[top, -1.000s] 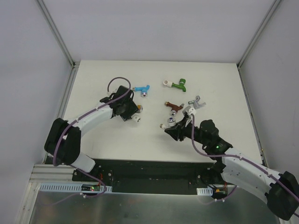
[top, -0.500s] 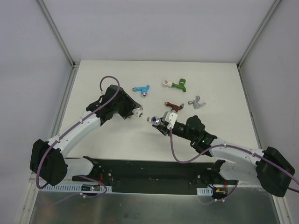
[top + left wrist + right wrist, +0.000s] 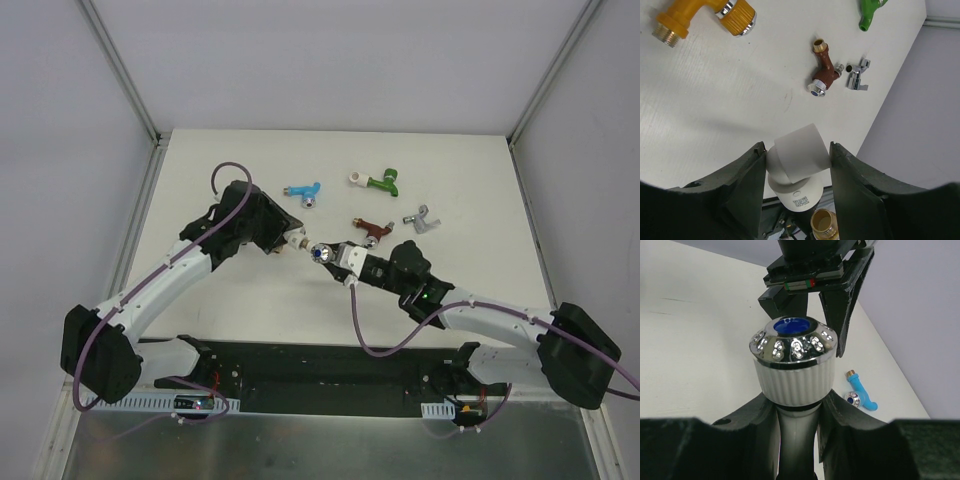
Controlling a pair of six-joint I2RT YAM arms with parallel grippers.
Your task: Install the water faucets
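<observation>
My left gripper (image 3: 285, 240) is shut on a short white pipe fitting (image 3: 799, 160), held above the table. My right gripper (image 3: 345, 258) is shut on the white faucet (image 3: 794, 360). Its silvery knob with a blue cap (image 3: 322, 253) sits close to the fitting (image 3: 296, 241). A brass threaded end (image 3: 824, 226) shows just below the fitting. The blue faucet (image 3: 303, 192), green faucet (image 3: 378, 182), brown faucet (image 3: 370, 228) and grey faucet (image 3: 422, 218) lie on the table. The orange faucet (image 3: 705, 15) lies under the left gripper and is hidden in the top view.
The white table (image 3: 470, 170) is bounded by metal frame posts and grey walls at the left, right and back. A black base rail (image 3: 320, 365) runs along the near edge. In the right wrist view the blue faucet (image 3: 860, 392) lies to the right of the fingers.
My right gripper has lifted the white faucet and carried it left toward the left gripper. My left gripper has risen and turned the fitting toward it. The two now almost meet.
</observation>
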